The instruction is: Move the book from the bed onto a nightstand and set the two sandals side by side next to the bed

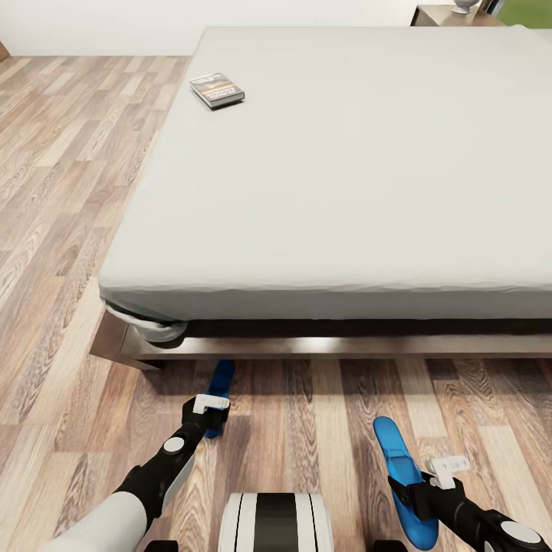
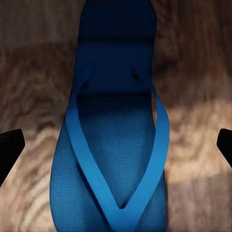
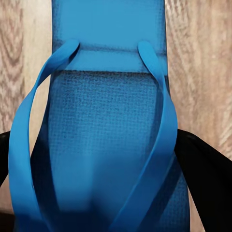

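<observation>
**Working both sandals at the foot of the bed**

Reaching down on both sides, the robot is dealing with the two blue sandals on the wood floor beside the bed [image 1: 337,184]. The right gripper [image 1: 420,491] is closing on the right sandal [image 1: 402,471]: in the right wrist view its dark fingers [image 3: 203,174] are pressing in against both edges of the sole, so it appears to be clamped on it. The left gripper [image 1: 215,418] is hanging spread wide above the left sandal [image 1: 221,383], its fingertips [image 2: 10,145] standing well clear of either side, holding nothing.

The sandals are looking light, thin and somewhat flexible, probably foam; gripping across the sole's width near the straps [image 2: 145,159] is likely safest, since the loose straps would give under a pinch.

The book [image 1: 217,89] is lying untouched on the mattress near its far left corner. A greyish-tan cabinet top [image 1: 441,15] is peeking in beyond the bed, cut off by the frame edge. The left sandal's far end is sitting in shadow under the bed frame, and the right sandal's middle is being partly covered by the gripper.
</observation>
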`<state>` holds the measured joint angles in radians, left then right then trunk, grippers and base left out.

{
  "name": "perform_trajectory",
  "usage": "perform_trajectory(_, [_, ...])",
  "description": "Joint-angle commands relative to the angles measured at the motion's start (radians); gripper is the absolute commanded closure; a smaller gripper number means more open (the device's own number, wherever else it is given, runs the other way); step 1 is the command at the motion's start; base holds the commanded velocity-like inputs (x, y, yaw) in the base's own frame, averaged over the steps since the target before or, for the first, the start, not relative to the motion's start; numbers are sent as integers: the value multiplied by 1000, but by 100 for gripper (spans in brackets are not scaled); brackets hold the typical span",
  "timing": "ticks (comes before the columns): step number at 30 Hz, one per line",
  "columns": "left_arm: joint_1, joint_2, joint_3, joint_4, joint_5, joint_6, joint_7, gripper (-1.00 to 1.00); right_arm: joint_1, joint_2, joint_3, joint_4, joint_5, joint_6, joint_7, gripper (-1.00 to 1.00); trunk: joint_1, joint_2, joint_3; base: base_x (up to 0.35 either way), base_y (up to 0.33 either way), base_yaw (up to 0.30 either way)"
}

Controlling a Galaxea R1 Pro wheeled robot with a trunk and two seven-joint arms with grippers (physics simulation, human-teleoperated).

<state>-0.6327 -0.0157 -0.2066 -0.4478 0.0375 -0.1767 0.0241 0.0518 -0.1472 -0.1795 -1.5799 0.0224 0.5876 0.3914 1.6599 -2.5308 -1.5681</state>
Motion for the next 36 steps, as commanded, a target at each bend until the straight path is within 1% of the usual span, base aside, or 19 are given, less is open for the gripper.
perform_trajectory(1, [-1,0,-5,1,4,-4,3,-100,0,0,-2,-2,2,4,6,100,0,0,0,0,0,0])
perform_trajectory(16, [-1,0,-5,1,4,-4,3,-100,1,0,-2,-2,2,4,6,100,0,0,0,0,0,0])
perform_trajectory(21, [-1,0,-5,-1,4,-4,3,-100,0,0,-2,-2,2,4,6,100,-2,1,19,0,0,0])
perform_trajectory(24, [-1,0,-5,-1,4,-4,3,-100,0,0,-2,-2,2,4,6,100,-2,1,19,0,0,0])
perform_trajectory(30, [0,0,-5,0,4,-3,3,-100,0,0,-2,-2,2,4,6,100,-5,2,42,0,0,0])
perform_trajectory(36, [0,0,-5,0,4,-4,4,-100,0,0,-3,0,3,6,4,100,-5,2,42,0,0,0])
